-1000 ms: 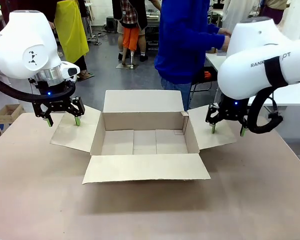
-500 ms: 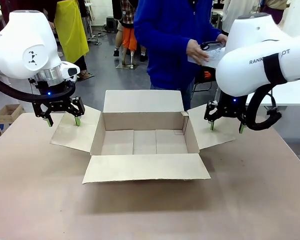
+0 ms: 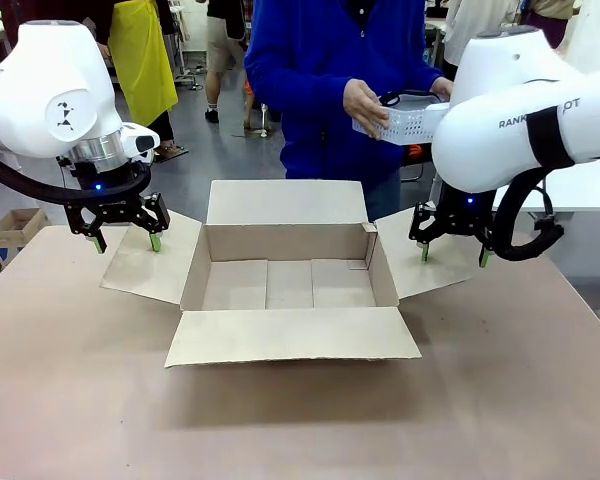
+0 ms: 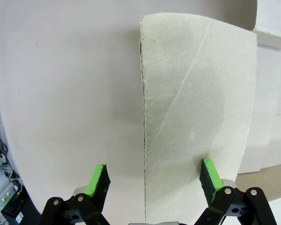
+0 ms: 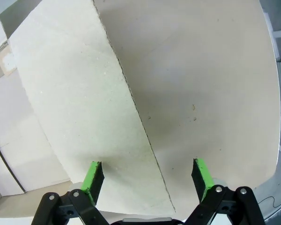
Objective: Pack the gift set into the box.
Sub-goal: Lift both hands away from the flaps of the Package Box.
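- Table [image 3: 80,400]: plain brown top taking up the whole near side, and it's carrying just the box, which is sitting toward the far edge, about midway between the left and right edges.
- Box [image 3: 285,242]: big cardboard carton standing open, all four flaps folded outward. The near flap is lying out toward the robot, the far one is tipping toward the person, and the side ones are sloping down to the table. Nothing is lying inside, you're just seeing the bare bottom panels.
- Person [image 3: 320,90]: standing right behind the far edge in a blue top, holding the gift set up at chest height.
- Left gripper [image 3: 127,244]: hanging over the left flap with jaws spread wide, gripping nothing. In the wrist view it's straddling the flap's edge, one green pad over cardboard, the other over bare table.
- Right gripper [image 3: 454,258]: doing the same thing over the right flap, jaws wide, nothing between them, one pad over the flap and one over the table.
- Gift set [image 3: 405,122]: pale tray with a black strap showing on top, sitting in the person's hand [image 3: 365,102], up in the air past the box's far right corner. Can't make out the rest of it.
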